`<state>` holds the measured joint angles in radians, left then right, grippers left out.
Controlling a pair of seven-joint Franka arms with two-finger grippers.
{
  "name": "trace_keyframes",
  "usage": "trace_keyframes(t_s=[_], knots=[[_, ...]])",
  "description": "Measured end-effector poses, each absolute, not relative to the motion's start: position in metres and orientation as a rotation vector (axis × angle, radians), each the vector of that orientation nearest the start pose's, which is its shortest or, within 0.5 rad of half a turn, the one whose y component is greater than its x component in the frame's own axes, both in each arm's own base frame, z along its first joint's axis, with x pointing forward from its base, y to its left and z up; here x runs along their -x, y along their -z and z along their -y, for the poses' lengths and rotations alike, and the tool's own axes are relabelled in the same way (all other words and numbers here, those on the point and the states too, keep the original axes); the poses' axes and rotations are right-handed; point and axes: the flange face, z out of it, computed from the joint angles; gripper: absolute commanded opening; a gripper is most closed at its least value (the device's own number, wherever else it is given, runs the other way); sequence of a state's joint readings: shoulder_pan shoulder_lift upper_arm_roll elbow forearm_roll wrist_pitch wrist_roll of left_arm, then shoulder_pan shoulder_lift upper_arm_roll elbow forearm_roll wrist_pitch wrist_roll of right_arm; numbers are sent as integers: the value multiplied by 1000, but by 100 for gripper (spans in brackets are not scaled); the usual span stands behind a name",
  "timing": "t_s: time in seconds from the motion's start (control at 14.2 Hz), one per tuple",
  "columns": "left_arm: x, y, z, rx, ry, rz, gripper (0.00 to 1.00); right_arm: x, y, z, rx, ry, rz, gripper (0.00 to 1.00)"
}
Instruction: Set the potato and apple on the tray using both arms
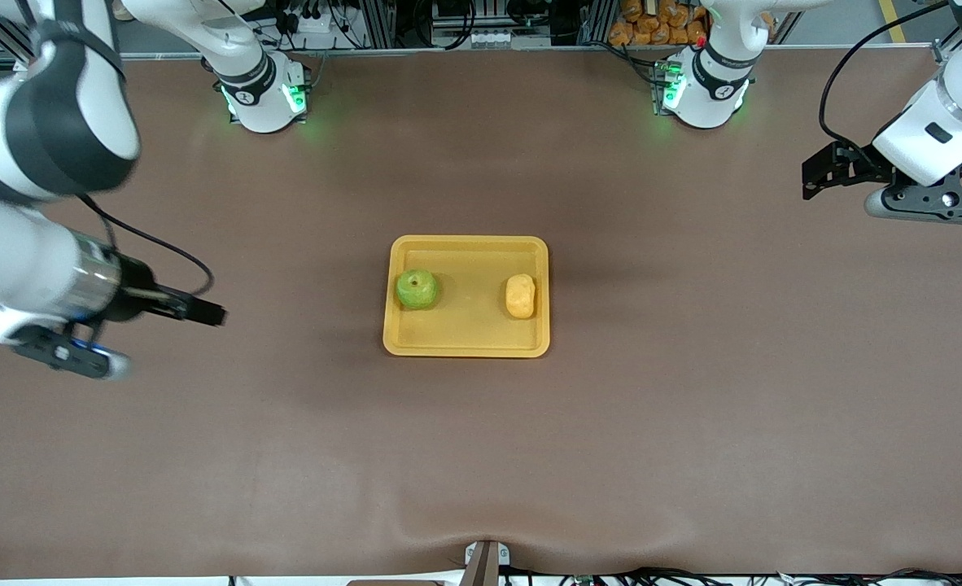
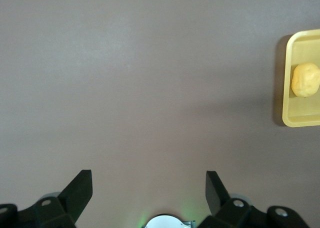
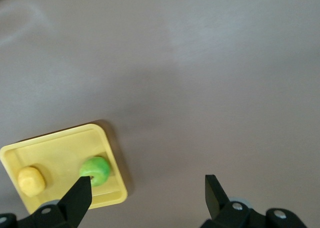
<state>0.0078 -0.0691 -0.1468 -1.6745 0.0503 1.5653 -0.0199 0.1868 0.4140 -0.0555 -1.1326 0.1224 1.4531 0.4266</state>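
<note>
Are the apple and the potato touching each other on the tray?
Apart. The front view shows the apple and the potato lying on the tray with bare tray floor plainly between them; the right wrist view shows the same gap.

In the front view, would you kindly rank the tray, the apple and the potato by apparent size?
1. Flat rectangular yellow-orange plastic tray: clearly largest.
2. Round green apple.
3. Oblong yellow-orange potato: only slightly smaller than the apple, nearly alike.

Green apple (image 1: 417,289), yellow-orange potato (image 1: 520,295), yellow tray (image 1: 465,338), seemingly plain brown table (image 1: 693,391).
</note>
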Motion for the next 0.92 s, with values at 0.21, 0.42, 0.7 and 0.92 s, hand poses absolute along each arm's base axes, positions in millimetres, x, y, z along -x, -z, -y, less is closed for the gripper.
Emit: trace_keyframes(t_s=[0.21, 0.42, 0.7, 0.92], knots=[[-525, -613, 74, 3072, -60, -166, 100, -635, -608, -76, 3031, -137, -470, 100], [-525, -613, 74, 3072, -61, -164, 100, -616, -637, -41, 3037, -126, -358, 100], [-525, -613, 74, 3072, -63, -162, 100, -578, -662, -4, 3037, -144, -257, 100], [-525, -613, 74, 3072, -64, -162, 100, -555, -671, -2, 3053, -142, -189, 100]])
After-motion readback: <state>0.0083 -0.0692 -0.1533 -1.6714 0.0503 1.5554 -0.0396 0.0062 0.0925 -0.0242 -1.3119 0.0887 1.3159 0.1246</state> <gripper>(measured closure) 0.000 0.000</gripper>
